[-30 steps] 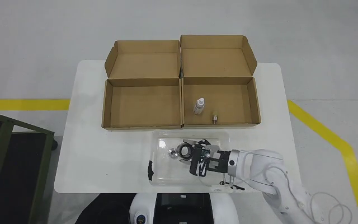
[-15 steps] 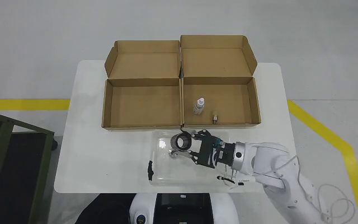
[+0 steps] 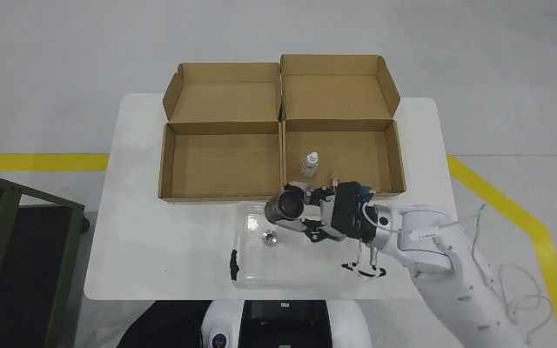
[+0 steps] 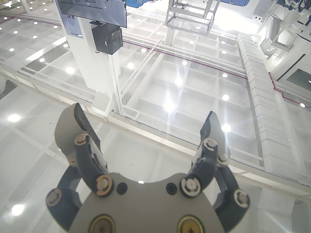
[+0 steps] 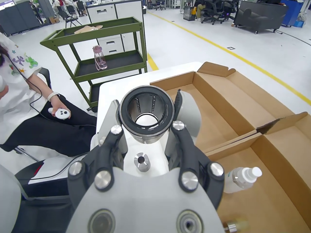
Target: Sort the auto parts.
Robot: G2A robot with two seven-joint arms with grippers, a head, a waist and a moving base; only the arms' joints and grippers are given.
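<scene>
- Left gripper [image 4: 145, 122] points up at a white gridded ceiling [image 4: 184, 81], its two ribbed fingers spread wide apart, released.
- Left open brown cardboard box [image 3: 222, 165] sits at the far side of the white table [image 3: 130, 217].
- Small black part [image 3: 233, 261] lies at the left rim of the clear plastic tray [image 3: 296, 270], which is nearer the robot than the boxes.
- Small silver metal sleeve [image 3: 269, 238] stands on end in the tray, left of centre.
- Right gripper [image 3: 291, 207] is clenched on a steel cylindrical bearing with a black ring end [image 3: 280, 207]. The bearing is held roughly upright above the tray's far edge, just in front of where the two boxes meet.
- Right open brown cardboard box [image 3: 365, 161] touches the left one. It holds a small white plastic bottle [image 3: 309, 163] lying near its left wall and a small metal fitting [image 3: 332, 184] just beside the bottle, near the front wall.
</scene>
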